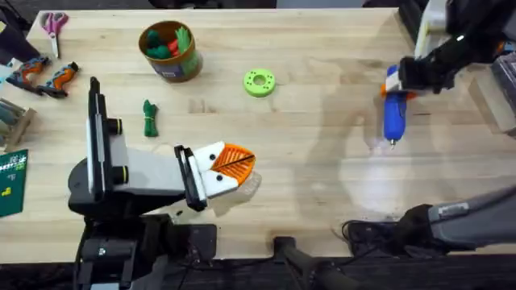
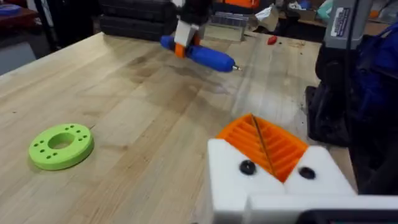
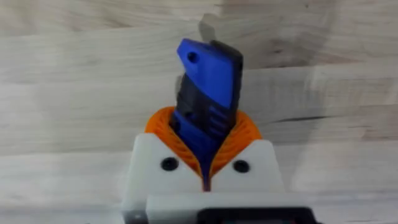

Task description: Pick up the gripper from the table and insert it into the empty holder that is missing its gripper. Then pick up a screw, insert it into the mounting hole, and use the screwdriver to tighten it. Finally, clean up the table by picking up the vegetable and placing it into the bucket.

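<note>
My right gripper [image 1: 397, 80] is shut on the blue screwdriver [image 1: 393, 114] at the table's right side. The screwdriver hangs above the wood with its metal bit toward the near edge. In the right wrist view the orange pads [image 3: 245, 134] clamp the screwdriver [image 3: 208, 81]. My left gripper [image 1: 235, 163] rests low at centre-left, its orange pads [image 2: 264, 146] pressed together with nothing between them. A dark screw head [image 2: 247, 167] sits in each white finger. The dark green vegetable [image 1: 149, 118] lies on the table below the bucket [image 1: 181, 68], which holds other toy vegetables. The loose gripper piece and empty holder are out of view.
A lime-green ring [image 1: 259, 82] lies at centre-back, right of the bucket. Scissors [image 1: 54, 24] and orange-handled pliers [image 1: 40, 76] lie at the far left, with a green circuit board [image 1: 11, 181] at the left edge. Cables [image 1: 363, 234] lie at the near edge.
</note>
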